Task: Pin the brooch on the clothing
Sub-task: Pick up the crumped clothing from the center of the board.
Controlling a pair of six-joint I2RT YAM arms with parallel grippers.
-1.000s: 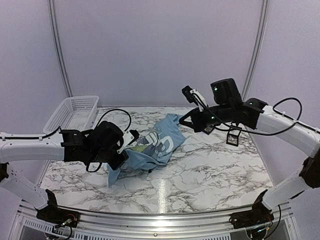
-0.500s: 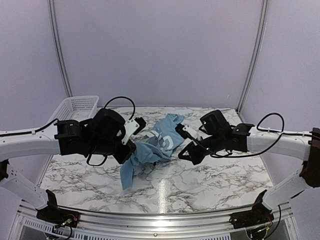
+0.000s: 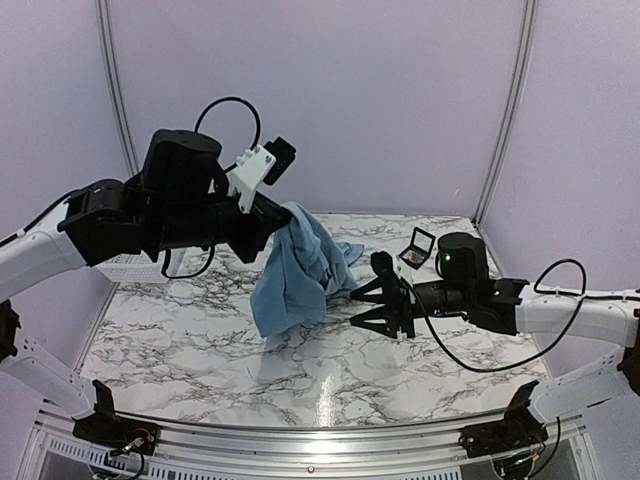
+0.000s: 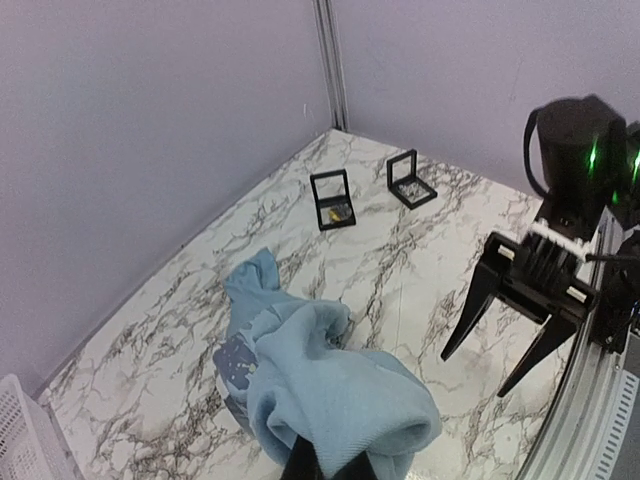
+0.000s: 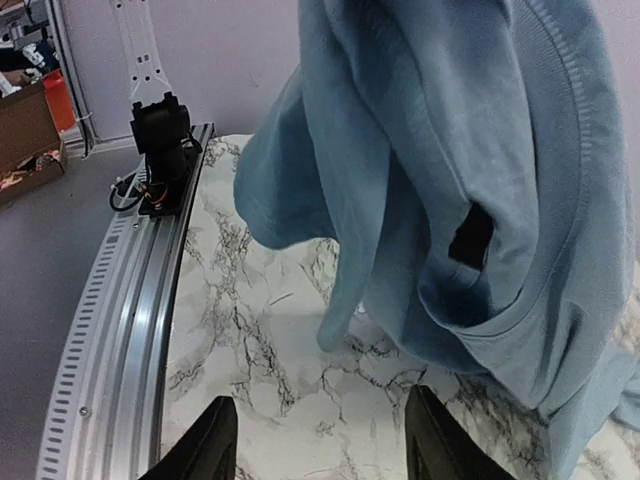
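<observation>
Top external: clothing (image 3: 295, 275) hangs from left pincer (image 3: 270, 218); right pincer (image 3: 354, 311) gapes beside.

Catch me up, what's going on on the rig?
The left gripper holds the bunched light blue T-shirt in the air, hanging down toward the marble table. The right gripper sits open, low beside it, touching nothing. Two small black cases stand open farther back; one shows a gold speck, likely the brooch.
</observation>
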